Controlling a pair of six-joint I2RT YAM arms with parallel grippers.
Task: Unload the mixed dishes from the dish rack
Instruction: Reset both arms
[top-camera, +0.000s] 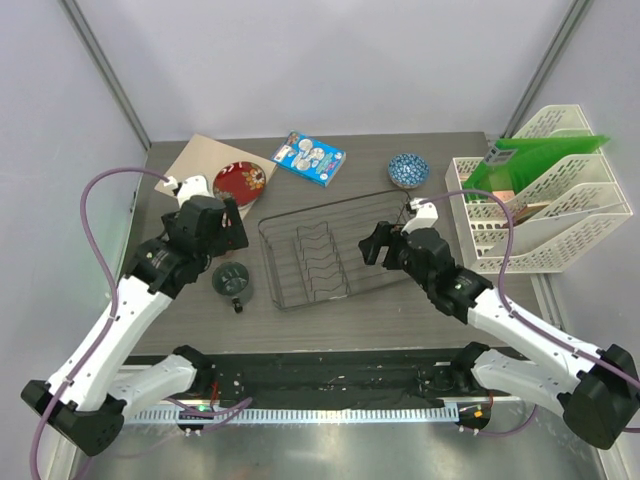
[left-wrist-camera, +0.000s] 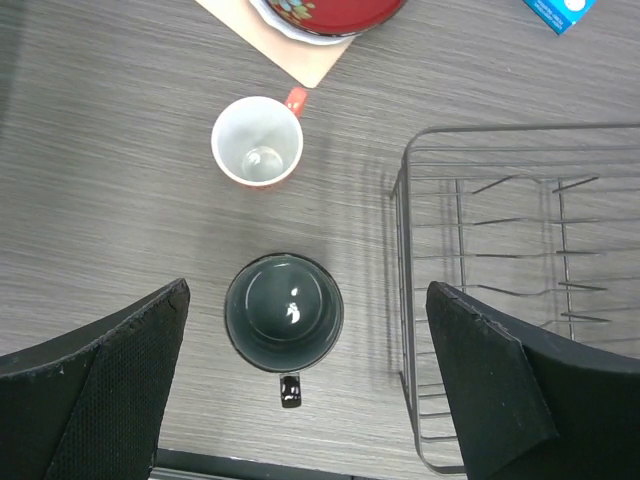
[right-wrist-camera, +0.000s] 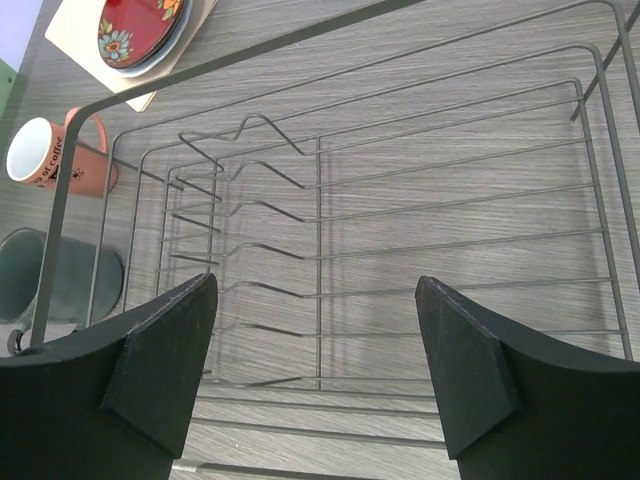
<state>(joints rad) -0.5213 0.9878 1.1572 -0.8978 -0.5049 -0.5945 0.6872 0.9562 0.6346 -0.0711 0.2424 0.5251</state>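
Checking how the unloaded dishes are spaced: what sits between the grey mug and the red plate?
The pink mug stands upright on the table between the grey mug and the red plate, touching neither. The left wrist view shows it.

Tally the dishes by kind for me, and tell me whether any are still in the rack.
Mugs: 2, the pinkish mug and the dark grey mug
Plates: 2, the red plate and the whitish plate under it
Bowls: 1, the blue-and-white bowl
Total: 5 dishes, all outside the dish rack, which holds none.
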